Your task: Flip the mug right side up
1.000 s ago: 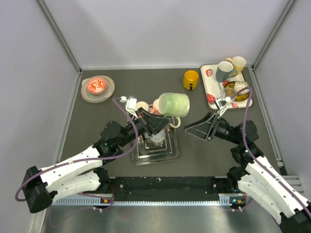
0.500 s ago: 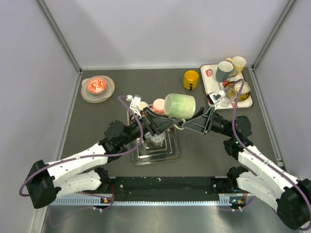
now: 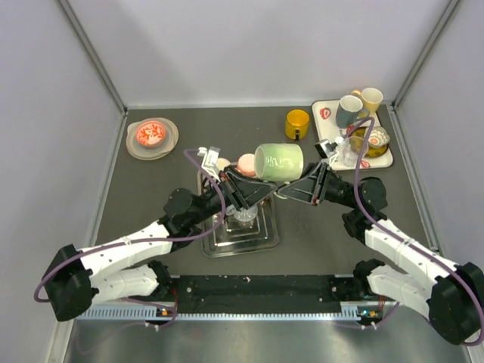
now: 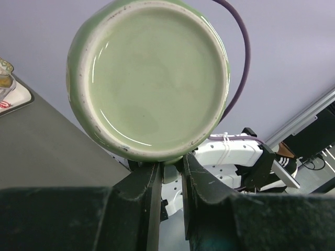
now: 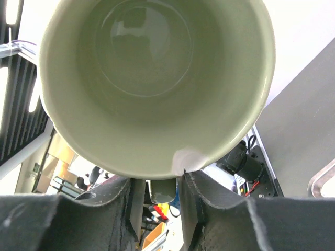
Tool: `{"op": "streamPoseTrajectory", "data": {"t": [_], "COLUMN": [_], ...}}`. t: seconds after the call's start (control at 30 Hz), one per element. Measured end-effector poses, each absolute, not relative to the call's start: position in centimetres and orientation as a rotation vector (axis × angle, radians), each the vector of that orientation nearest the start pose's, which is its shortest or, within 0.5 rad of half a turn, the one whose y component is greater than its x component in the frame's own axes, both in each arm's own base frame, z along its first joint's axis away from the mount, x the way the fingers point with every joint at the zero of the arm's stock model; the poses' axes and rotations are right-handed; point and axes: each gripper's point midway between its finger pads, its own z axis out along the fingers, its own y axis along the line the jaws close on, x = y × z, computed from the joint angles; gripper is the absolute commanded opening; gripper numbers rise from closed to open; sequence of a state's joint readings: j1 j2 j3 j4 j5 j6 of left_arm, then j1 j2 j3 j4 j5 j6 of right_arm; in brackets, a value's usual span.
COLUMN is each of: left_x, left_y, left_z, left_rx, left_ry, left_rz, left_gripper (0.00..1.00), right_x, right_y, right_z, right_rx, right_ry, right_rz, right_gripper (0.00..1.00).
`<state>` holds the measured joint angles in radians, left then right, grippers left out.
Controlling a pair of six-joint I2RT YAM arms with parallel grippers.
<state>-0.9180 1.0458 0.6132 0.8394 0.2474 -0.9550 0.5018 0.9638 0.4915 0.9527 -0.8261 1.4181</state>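
I'm mid-handover above the table's middle. My left gripper [image 4: 170, 177] clamps the green mug [image 3: 278, 162], which lies sideways in the air, by its handle [image 5: 164, 190]. My right gripper [image 3: 287, 190] straddles that handle, narrow; I cannot tell whether it grips. Next, I judge, right must clamp firmly before left releases.

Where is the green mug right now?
In the top view the green mug is held sideways in the air mid-table, between the left gripper and right gripper, near the metal tray.
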Motion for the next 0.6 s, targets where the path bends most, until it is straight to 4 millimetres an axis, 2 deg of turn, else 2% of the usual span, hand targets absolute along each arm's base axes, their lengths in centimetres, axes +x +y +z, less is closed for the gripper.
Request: {"op": "streamPoseTrajectory", "data": {"t": [0.13,0.17,0.27,0.37,0.4,0.43,0.53,0.6], "left_x": [15.93,15.94,15.92,15.76,15.76,15.83,15.93,15.81], "left_y": [-33.23,-33.23,-33.17,-33.11,-33.08,-33.03,-32.89,-32.71], "left_z": [36.5,36.46,36.5,36.68,36.63,36.53,36.22,35.9], "left_rx": [0.226,0.224,0.222,0.23,0.23,0.227,0.222,0.23], "left_ry": [1.345,1.345,1.337,1.323,1.321,1.32,1.325,1.329], "left_rz": [-1.771,-1.773,-1.782,-1.789,-1.788,-1.786,-1.777,-1.764], "left_gripper": [0.0,0.0,0.0,0.0,0.03,0.14,0.41,0.51], "right_x": [15.46,15.47,15.56,15.49,15.54,15.63,15.71,15.76], "right_y": [26.42,26.42,26.37,26.41,26.45,26.51,26.58,26.62], "right_z": [34.32,34.33,34.6,34.75,34.74,34.68,34.47,34.26], "right_rx": [-0.252,-0.25,-0.243,-0.244,-0.247,-0.247,-0.255,-0.255], "right_ry": [1.55,1.55,1.537,1.53,1.533,1.544,1.563,1.583], "right_rz": [2.054,2.055,2.055,2.057,2.053,2.045,2.017,1.993], "right_gripper": [0.23,0.15,0.0,0.0,0.0,0.0,0.0,0.0]}}
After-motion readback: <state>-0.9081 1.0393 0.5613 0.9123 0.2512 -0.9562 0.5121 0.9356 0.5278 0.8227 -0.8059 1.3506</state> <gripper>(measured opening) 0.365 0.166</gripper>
